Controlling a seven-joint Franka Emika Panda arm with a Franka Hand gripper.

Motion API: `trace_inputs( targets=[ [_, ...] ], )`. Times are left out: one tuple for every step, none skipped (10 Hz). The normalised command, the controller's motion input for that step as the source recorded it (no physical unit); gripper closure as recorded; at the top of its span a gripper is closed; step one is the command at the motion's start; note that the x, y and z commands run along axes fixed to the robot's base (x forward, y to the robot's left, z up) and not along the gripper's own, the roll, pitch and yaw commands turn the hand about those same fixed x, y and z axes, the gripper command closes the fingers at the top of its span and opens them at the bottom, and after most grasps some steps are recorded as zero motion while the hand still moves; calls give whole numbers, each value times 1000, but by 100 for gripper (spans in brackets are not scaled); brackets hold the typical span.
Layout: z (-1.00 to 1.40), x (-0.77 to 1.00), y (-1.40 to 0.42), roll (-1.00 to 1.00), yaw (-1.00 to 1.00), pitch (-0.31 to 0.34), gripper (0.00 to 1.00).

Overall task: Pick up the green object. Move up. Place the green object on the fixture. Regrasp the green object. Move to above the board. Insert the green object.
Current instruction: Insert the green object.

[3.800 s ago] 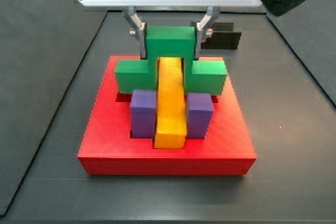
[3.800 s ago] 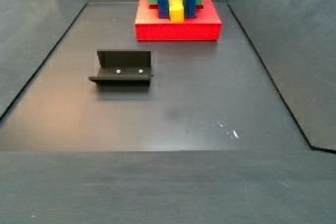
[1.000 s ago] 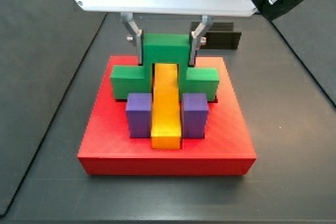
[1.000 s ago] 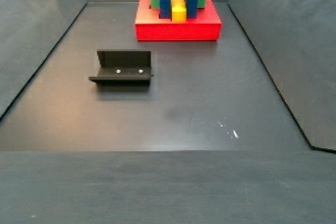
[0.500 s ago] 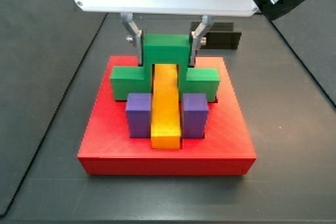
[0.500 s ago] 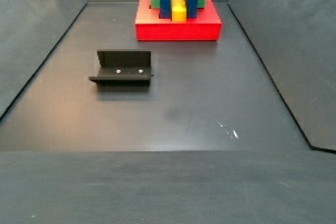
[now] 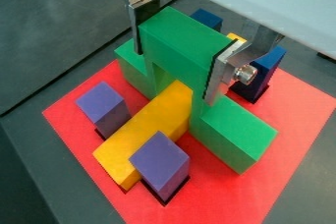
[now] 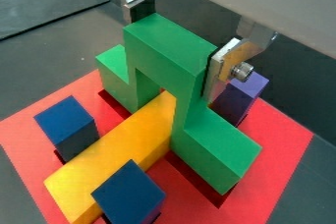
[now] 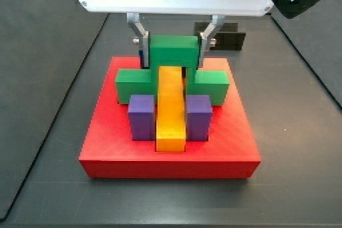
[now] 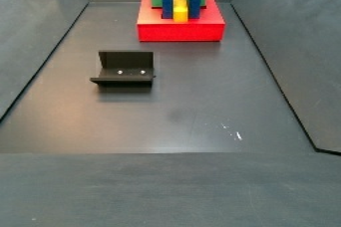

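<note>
The green object stands on the red board, its taller middle part straddling the middle of the yellow bar and its two arms low on either side. My gripper is right above it, shut on the middle part. In both wrist views the fingers press its opposite sides; gripper, green object, gripper, green object. The fixture stands empty on the floor, well away from the board.
Two purple blocks flank the yellow bar near the board's front; two blue blocks stand beyond the green object. Raised dark walls border the floor on both sides.
The green object has sunk slightly lower onto the board, with the gripper still around it. The board and the fixture have not moved.
</note>
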Motion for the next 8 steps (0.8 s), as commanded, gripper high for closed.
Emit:
trace_inputs(
  targets=[
    [-137, -89, 114, 96, 0, 0, 100],
    [-51, -83, 134, 69, -54, 0, 100],
    [0, -31, 0, 23, -31, 0, 100],
    [0, 46, 0, 0, 0, 0, 100],
    [0, 214, 0, 0, 0, 9, 100],
    [77, 409, 0, -16, 0, 40, 100],
    [80, 469, 0, -34, -20, 43, 100],
    [0, 163, 0, 3, 0, 11, 100]
  ],
)
